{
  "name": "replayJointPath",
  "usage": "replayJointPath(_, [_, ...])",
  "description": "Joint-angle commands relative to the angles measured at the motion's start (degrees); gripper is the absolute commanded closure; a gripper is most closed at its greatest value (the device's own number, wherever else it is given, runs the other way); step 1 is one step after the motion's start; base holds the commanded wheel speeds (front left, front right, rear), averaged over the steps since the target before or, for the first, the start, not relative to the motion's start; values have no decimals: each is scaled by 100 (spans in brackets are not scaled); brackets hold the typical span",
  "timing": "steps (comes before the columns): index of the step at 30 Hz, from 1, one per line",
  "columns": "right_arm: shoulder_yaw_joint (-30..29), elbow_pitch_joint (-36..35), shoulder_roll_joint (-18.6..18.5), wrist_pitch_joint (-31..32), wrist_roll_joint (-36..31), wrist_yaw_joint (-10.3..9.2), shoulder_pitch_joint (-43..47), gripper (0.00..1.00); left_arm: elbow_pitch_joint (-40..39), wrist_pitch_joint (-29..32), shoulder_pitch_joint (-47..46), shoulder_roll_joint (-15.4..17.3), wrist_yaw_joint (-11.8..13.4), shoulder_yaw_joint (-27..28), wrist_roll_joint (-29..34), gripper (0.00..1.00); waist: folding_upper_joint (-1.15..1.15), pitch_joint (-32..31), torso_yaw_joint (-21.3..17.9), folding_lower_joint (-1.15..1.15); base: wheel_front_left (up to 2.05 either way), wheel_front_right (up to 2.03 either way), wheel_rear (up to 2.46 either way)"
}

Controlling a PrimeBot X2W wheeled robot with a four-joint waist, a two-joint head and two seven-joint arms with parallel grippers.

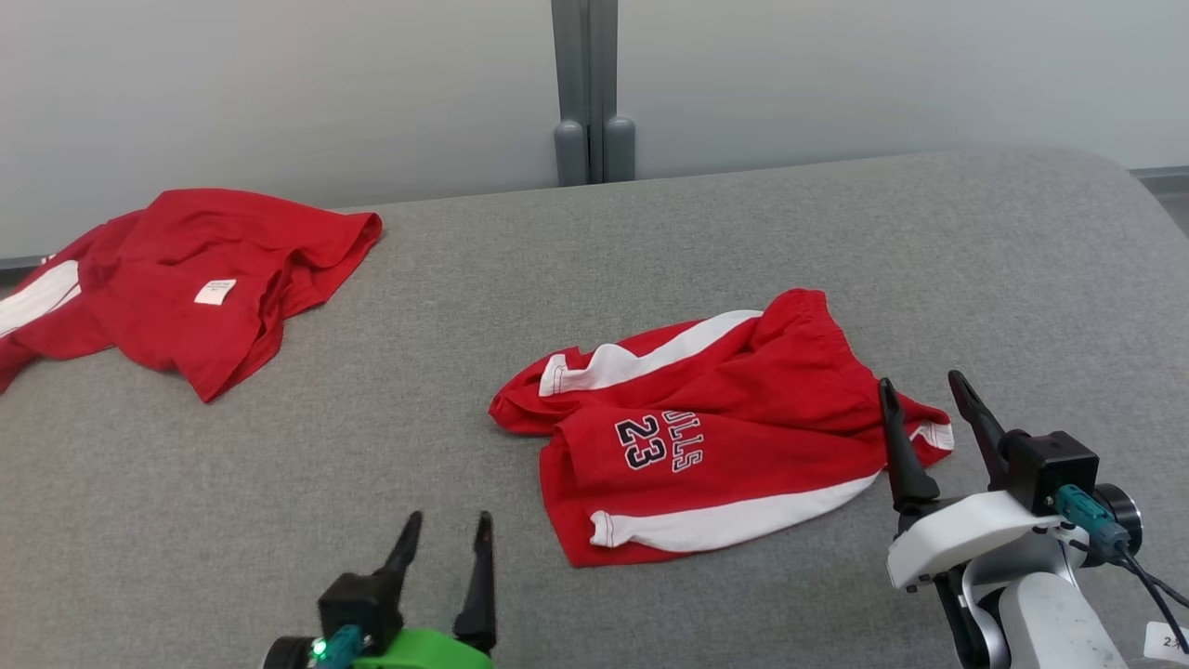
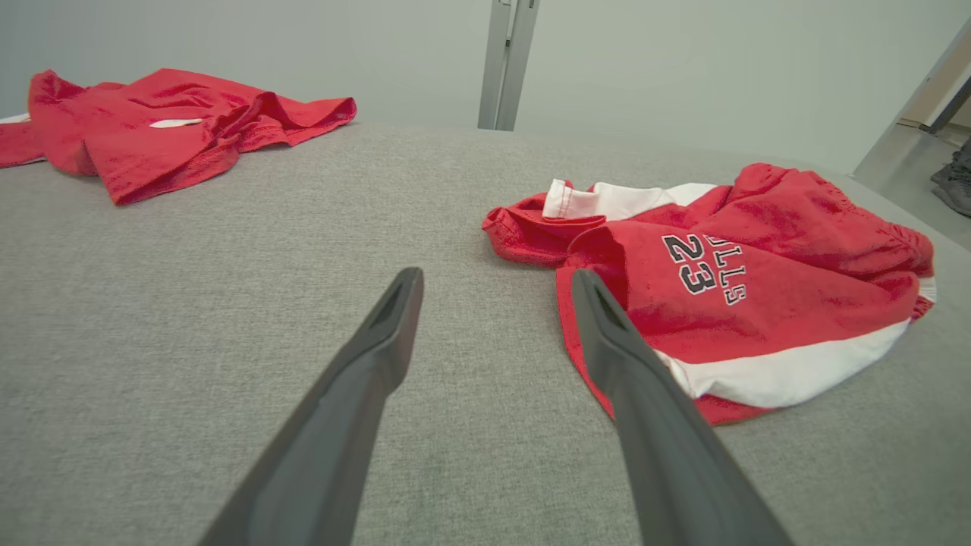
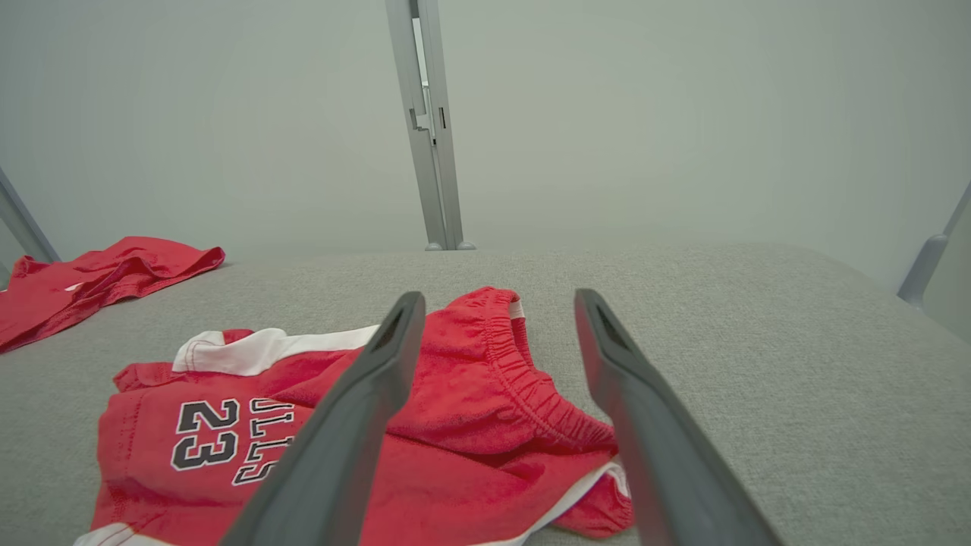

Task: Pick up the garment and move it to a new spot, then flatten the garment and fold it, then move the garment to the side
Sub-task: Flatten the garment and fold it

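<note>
The garment (image 1: 743, 437) is a crumpled pair of red shorts with white side stripes and a "23" print, lying right of centre on the grey padded table (image 1: 650, 232). My right gripper (image 1: 921, 381) stands open at the shorts' right end. In the right wrist view the elastic waistband of the shorts (image 3: 470, 394) lies between and below that gripper's (image 3: 499, 296) fingers, not gripped. Near the front edge my left gripper (image 1: 448, 518) is open and empty. It sits just left of the shorts (image 2: 758, 303), with both fingers over the bare table.
A second red garment (image 1: 186, 279) with a white label lies rumpled at the table's far left corner. A grey post (image 1: 587, 93) stands behind the table's back edge against a pale wall. A person's shoes (image 2: 954, 182) show on the floor past the right edge.
</note>
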Motion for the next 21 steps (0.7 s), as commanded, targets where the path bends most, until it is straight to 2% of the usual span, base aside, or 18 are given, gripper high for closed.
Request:
replayJointPath(1, [-16, 9, -4, 8, -11, -8, 18, 0, 37, 161, -173, 14, -99, -134, -31, 0, 0, 60, -38, 0, 0, 0, 0])
replayJointPath(6, [-10, 3, -4, 10, -12, -8, -56, 0, 174, 905, -517, 16, -357, -726, -168, 0, 0, 242, -173, 0, 0, 0, 0])
replayJointPath(10, [24, 48, -6, -23, 22, -8, -153, 0, 397, 1360, -830, 18, -430, -1033, -213, 0, 0, 399, -355, 0, 0, 0, 0])
replayJointPath(21, [-66, 183, -4, -141, 49, -8, -274, 0, 891, 1775, -1248, 20, -133, -1220, -576, 0, 0, 689, -750, 0, 0, 0, 0])
